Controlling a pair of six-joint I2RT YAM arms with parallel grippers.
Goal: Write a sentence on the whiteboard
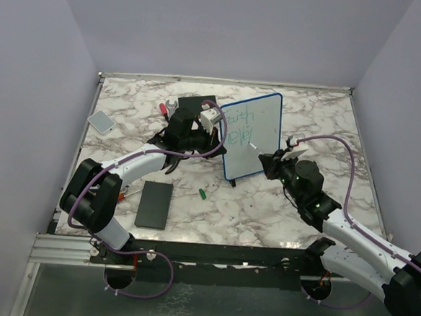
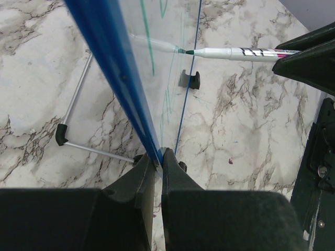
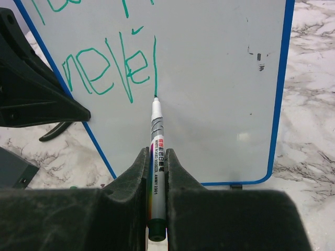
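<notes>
The whiteboard [image 1: 258,143] stands upright mid-table, white face in a blue frame. Green lettering, the sentence [image 3: 112,65], runs in two lines across its upper left [image 1: 238,127]. My left gripper [image 2: 158,157] is shut on the board's blue left edge [image 2: 112,63]. My right gripper [image 3: 157,162] is shut on a white whiteboard marker [image 3: 156,151] whose green tip touches the board's face at the foot of a fresh vertical stroke. The marker also shows in the left wrist view [image 2: 235,52] and faintly in the top view [image 1: 258,148].
A flat black slab [image 1: 154,204] lies front left, a green marker cap [image 1: 203,194] beside it. A grey pad [image 1: 102,121] lies far left. A black block with tools [image 1: 192,110] sits behind the left gripper. The board's wire stand [image 2: 78,120] rests on the marble table.
</notes>
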